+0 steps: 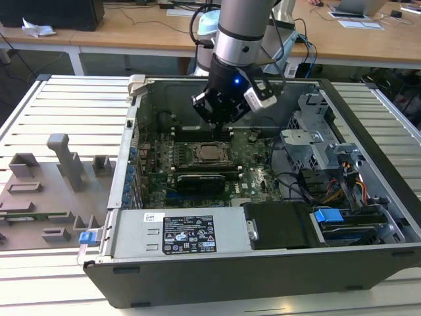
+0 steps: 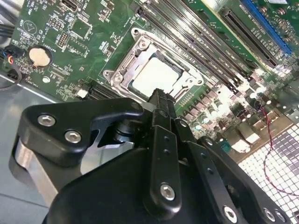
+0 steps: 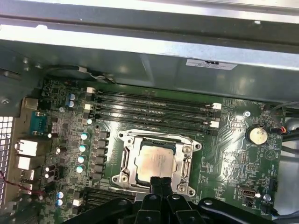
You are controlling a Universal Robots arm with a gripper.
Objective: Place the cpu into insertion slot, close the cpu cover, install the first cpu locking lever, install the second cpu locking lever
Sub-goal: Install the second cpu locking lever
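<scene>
One small flat square chip with a silvery-grey metal top, the cpu (image 3: 156, 161), is sitting in the square dark socket recess, the insertion slot (image 3: 125, 164), and I'm right above it. My hand (image 3: 160, 183) hangs just off one edge of the socket; in both wrist views the two black fingers (image 2: 161, 105) run side by side, tips pressed together, clenched on nothing I can make out. The chip lies straight ahead of the fingertips, very near, apart or touching I can't tell. The thin silvery metal frame, the cpu cover (image 2: 138, 51), rings the chip and looks laid flat around it. The long narrow black memory slots (image 3: 154, 108) run parallel to the socket's far side. All of it sits on the green motherboard (image 1: 258, 174), deep inside the open grey computer case (image 1: 237, 276), walls close around me. In the exterior view, the case rests on a slatted metal desk (image 1: 72, 105).
</scene>
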